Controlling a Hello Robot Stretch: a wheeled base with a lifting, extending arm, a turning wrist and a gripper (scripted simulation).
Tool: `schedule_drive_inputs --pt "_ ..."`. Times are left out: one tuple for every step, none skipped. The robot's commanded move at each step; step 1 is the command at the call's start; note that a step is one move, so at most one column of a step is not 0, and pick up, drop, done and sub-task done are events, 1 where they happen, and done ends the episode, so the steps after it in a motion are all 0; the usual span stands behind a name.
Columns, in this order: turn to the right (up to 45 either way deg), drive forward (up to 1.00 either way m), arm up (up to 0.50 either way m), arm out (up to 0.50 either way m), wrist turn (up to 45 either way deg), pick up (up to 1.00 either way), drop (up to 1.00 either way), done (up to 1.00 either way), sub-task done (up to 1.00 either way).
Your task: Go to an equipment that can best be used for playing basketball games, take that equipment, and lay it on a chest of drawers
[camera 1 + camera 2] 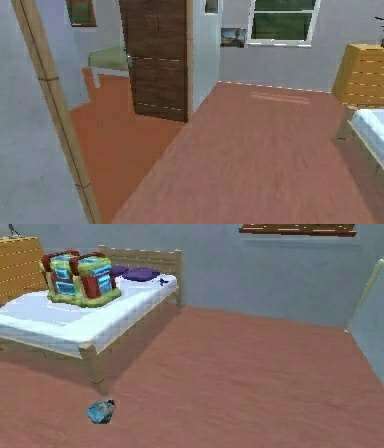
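Observation:
A light wooden chest of drawers (362,76) stands against the far wall at the forward view's right edge. It appears again at the arm side view's top left as a slatted wooden chest of drawers (18,268), beyond the far side of a bed.
A wooden bed (90,319) with a white cover carries a colourful box (80,276) and purple pillows (140,273); its corner (368,135) is at the forward view's right. A small blue thing (101,410) lies on the floor. Ahead are a dark open door (155,58), a window (284,20) and a near wall edge (55,110).

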Motion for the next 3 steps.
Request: schedule_drive_inputs --pt "0.0 0.8 0.0 0.0 0.0 0.0 0.0 0.0 0.0" --pt "-24.0 0.0 0.0 0.0 0.0 0.0 0.0 0.0 0.0" --pt "0.0 0.7 0.0 0.0 0.0 0.0 0.0 0.0 0.0"
